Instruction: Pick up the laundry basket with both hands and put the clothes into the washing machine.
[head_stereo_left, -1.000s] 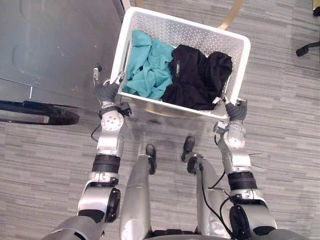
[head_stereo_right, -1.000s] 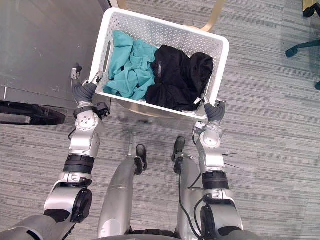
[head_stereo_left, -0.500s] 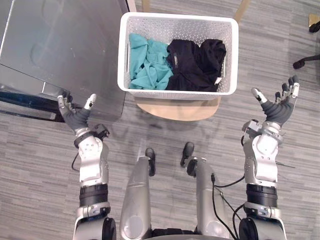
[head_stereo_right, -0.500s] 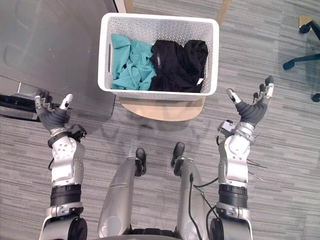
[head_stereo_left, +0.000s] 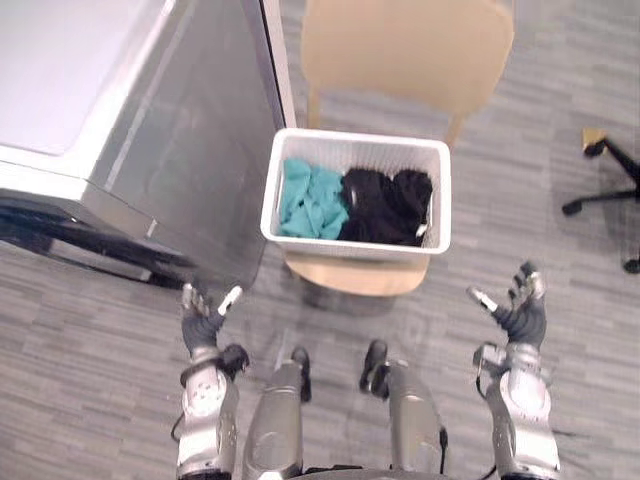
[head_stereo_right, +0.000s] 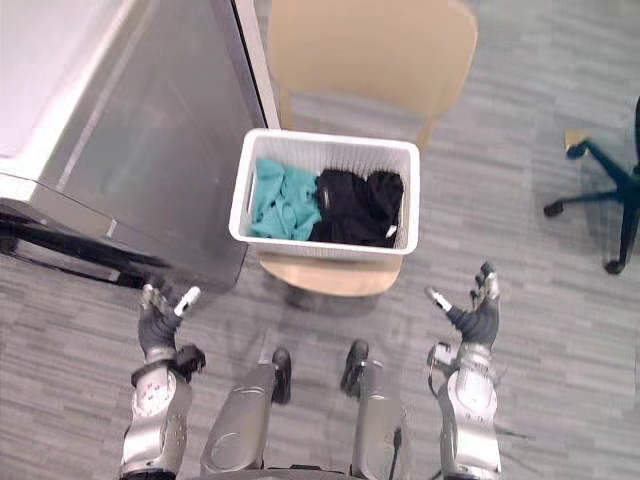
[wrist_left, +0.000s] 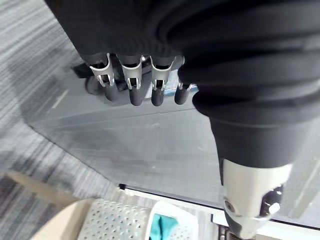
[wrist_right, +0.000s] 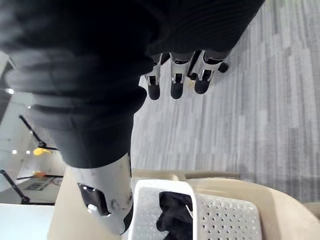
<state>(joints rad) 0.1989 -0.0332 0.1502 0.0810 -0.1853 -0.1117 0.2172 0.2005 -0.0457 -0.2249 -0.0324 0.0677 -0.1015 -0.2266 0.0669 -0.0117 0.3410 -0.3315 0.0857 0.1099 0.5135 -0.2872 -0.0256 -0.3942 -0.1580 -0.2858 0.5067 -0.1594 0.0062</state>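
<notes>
A white perforated laundry basket (head_stereo_left: 355, 252) rests on the seat of a light wooden chair (head_stereo_left: 405, 45). A teal garment (head_stereo_left: 310, 198) lies in its left half and black clothes (head_stereo_left: 385, 205) in its right half. My left hand (head_stereo_left: 203, 322) is open, low at the left and well short of the basket. Well clear of the basket on the right, my right hand (head_stereo_left: 515, 312) is open too, fingers spread. The left wrist view shows straight fingers (wrist_left: 132, 85) with the basket (wrist_left: 125, 225) beyond. Straight fingers (wrist_right: 172, 82) also show in the right wrist view, apart from the basket (wrist_right: 220, 220).
The grey washing machine (head_stereo_left: 120, 110) stands at the left, its side close to the basket's left wall. A black office chair base (head_stereo_left: 610, 180) is at the far right. Grey carpet (head_stereo_left: 90, 330) lies around the chair.
A second ago both hands held the basket's sides; they let go and spread open. Since then the camera has pulled back, and both hands now sit higher and farther from the basket.
</notes>
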